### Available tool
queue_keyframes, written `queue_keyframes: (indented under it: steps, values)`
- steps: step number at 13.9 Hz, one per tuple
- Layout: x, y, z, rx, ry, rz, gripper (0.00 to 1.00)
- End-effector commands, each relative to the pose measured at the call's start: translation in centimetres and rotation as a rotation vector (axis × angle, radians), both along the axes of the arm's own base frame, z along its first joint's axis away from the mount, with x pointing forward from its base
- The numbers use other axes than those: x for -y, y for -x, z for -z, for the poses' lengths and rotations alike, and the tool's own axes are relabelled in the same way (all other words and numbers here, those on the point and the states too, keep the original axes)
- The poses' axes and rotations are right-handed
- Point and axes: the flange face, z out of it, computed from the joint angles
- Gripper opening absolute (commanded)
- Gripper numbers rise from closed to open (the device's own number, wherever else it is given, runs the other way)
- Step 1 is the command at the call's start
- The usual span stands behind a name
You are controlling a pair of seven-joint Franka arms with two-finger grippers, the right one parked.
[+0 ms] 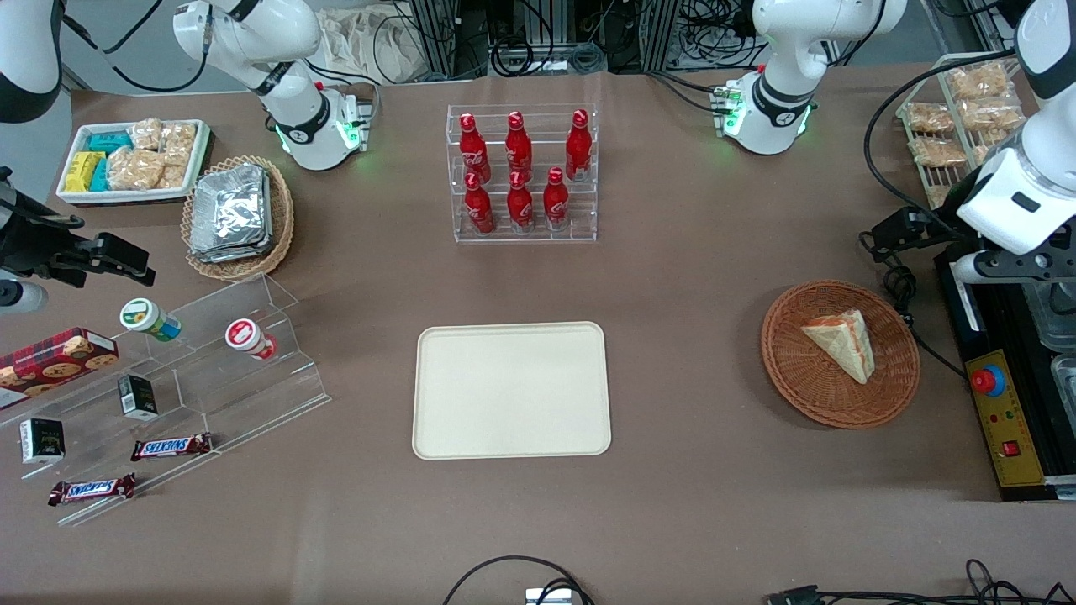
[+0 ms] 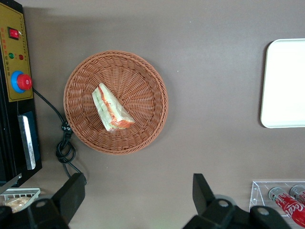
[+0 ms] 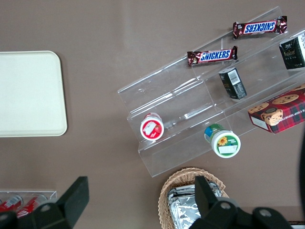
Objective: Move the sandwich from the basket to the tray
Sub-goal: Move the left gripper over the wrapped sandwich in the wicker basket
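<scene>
We see the sandwich [image 1: 841, 342] lying in the round brown basket [image 1: 807, 391], which sits on the worktop [image 1: 689, 277] toward the working arm's end. The wedge rests flat near the basket's middle, with its red-orange and green filling showing along one edge. The gripper [image 2: 136, 202] hangs above the worktop beside the basket, well clear of it, with its two fingers [image 2: 71, 193] spread wide and nothing between them. The tray [image 1: 511, 391] lies flat near the middle of the worktop, closer to the front camera's edge, well apart from the basket, and we see nothing on it. A clear rack of red bottles [image 1: 521, 172] stands farther from the front camera than the tray. A black and yellow control box with a red button [image 1: 996, 416] sits at the worktop's edge just beside the basket.
</scene>
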Motion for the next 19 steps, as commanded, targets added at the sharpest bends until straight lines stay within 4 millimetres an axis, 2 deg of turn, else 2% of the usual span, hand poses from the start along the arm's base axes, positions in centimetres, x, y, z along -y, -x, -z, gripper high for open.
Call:
queue_keyframes:
  steps: [1,3,5,7,11,13,19]
  values:
    - [-0.4,-0.4,-0.9,0.005,-0.005,-0.008,1.00]
    - [-1.5,-0.6,-0.7,0.002,-0.007,-0.026,1.00]
    - [-2.9,-1.2,1.0,-0.024,-0.010,-0.072,1.00]
    - [-4.1,-1.7,3.6,-0.021,-0.031,-0.183,1.00]
    - [-4.9,-0.3,11.1,0.013,-0.042,-0.316,1.00]
    - [-5.9,0.5,14.3,0.034,-0.044,-0.389,1.00]
    - [-6.3,1.9,20.6,0.062,-0.060,-0.586,1.00]
